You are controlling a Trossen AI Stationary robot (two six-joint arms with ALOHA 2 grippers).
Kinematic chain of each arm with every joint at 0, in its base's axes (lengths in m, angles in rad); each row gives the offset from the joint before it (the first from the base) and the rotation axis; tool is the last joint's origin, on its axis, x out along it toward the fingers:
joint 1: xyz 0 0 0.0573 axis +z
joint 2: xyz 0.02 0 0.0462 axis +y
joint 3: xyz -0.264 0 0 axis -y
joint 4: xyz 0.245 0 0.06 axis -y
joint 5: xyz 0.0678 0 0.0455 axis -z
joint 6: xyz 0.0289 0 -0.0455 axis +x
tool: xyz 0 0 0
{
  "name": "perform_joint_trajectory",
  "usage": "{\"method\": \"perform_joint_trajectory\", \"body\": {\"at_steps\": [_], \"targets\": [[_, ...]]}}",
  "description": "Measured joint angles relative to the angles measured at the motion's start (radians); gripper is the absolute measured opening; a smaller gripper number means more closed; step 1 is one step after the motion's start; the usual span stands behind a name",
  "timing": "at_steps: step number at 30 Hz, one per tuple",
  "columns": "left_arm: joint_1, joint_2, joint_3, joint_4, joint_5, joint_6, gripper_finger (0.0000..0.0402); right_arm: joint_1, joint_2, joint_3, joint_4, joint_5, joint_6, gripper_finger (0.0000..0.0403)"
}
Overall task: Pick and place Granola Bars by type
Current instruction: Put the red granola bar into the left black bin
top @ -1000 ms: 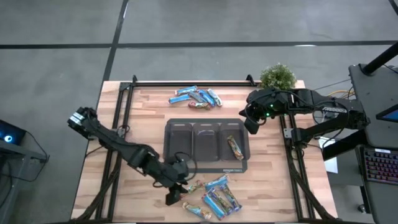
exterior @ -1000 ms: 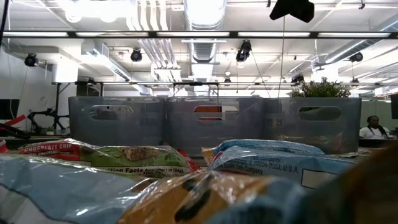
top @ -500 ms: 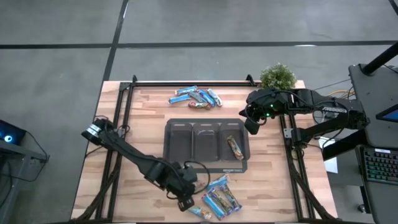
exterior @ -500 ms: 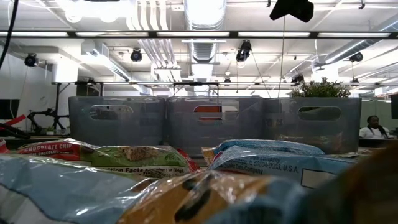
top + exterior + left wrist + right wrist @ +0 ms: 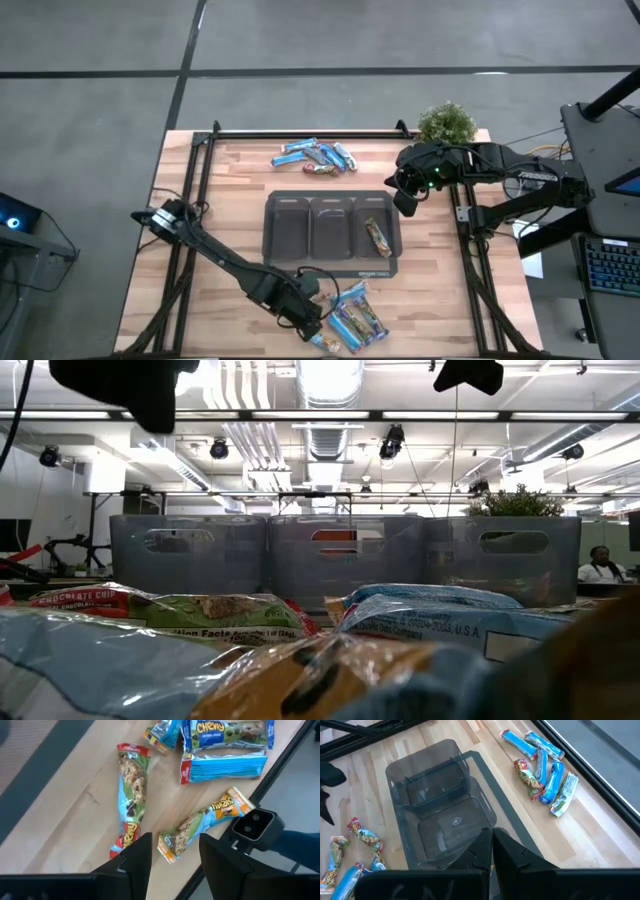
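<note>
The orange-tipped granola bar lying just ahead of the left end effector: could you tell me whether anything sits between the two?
Nothing visible does. The left end effector is open above the orange-tipped bar, with only bare table between them.

Light-blue and orange-brown Granola Bars (image 5: 224, 759), dark grey tray (image 5: 280, 262), pale wood table (image 5: 234, 186), green plant (image 5: 446, 123)

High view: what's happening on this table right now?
The left tool, open, hovers over the near pile of shiny wrapped granola bars, above an orange-ended bar. The right tool, shut and empty, waits by the dark three-compartment tray. One bar lies in the tray's right compartment; a second pile sits on the far side.
</note>
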Motion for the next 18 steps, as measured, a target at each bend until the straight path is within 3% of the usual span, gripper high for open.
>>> {"method": "perform_joint_trajectory", "body": {"at_steps": [18], "targets": [[0.003,0.073,-0.003,0.013,0.011,0.115,0.0147,0.0,0.0,0.0,0.0,0.0,0.001,0.0008]]}}
